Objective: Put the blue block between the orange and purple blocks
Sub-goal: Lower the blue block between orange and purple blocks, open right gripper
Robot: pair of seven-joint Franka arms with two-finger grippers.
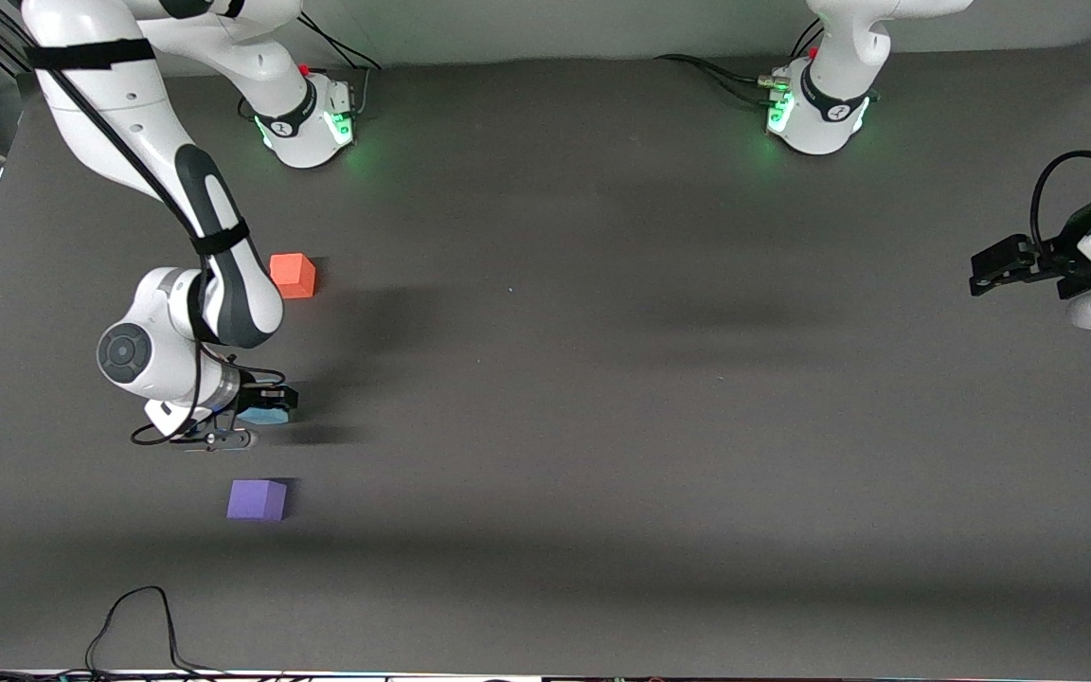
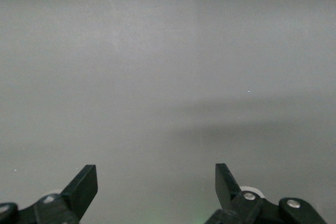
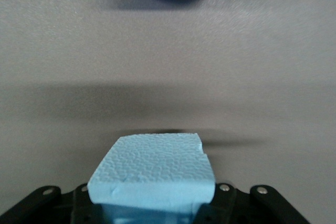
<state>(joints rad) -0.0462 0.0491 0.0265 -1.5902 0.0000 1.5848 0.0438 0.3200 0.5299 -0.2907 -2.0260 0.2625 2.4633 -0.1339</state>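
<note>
Foam by the look of it: your blue block (image 3: pixel 152 174) has a dimpled skin, so I'd guess it's light and squashy; hold its flat sides gently. Right gripper (image 1: pixel 257 414) has its fingers clamped on it, between orange block (image 1: pixel 293 275) and purple block (image 1: pixel 257 499); left gripper (image 1: pixel 1008 265) waits wide open over matte grey table (image 1: pixel 602 426), which has plenty of room.
</note>
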